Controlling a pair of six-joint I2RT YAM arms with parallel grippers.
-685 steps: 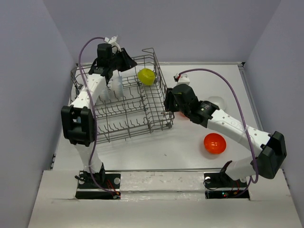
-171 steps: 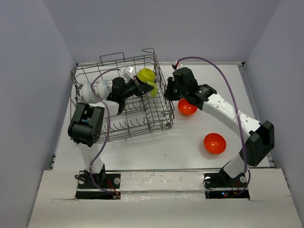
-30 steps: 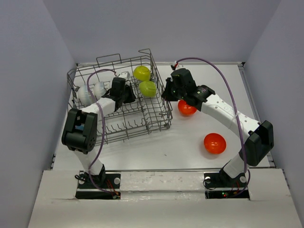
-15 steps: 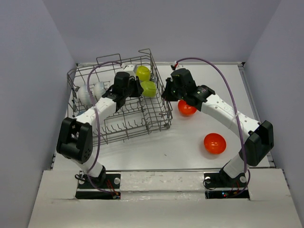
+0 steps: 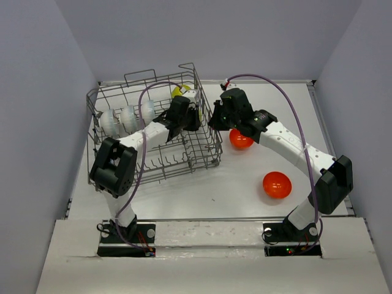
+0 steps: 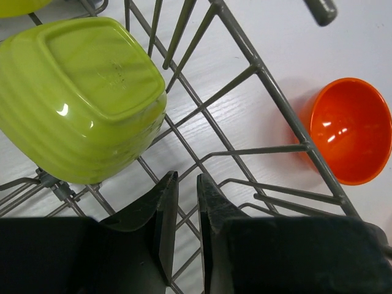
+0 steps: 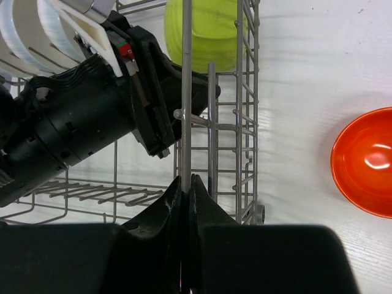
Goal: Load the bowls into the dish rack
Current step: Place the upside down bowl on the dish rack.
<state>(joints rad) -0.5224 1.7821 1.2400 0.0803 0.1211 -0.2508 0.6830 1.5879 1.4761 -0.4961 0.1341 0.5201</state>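
The grey wire dish rack [image 5: 206, 160] stands at the left of the table. Three white bowls [image 5: 128, 117] stand on edge along its left side. A yellow-green bowl [image 6: 79, 92] rests bottom-up among the tines, and a second one [image 5: 179, 90] stands at the far rim. My left gripper [image 6: 187, 177] hovers inside the rack just in front of the nearer bowl, its jaws slightly open and empty. My right gripper [image 7: 185, 179] is shut on a wire of the rack's right rim [image 7: 185, 92]. Two orange-red bowls [image 5: 241, 139] [image 5: 276, 184] sit on the table outside.
The rack's right wall [image 6: 269, 92] stands between my left gripper and the nearer orange-red bowl [image 6: 349, 138]. Raised handle loops [image 5: 190, 66] rise along the rack's far rim. Grey walls close in the table on three sides.
My left gripper has moved down and toward the front of the rack, and now hovers just in front of the nearer yellow-green bowl. The right arm has shifted slightly and its gripper has closed on the rim.
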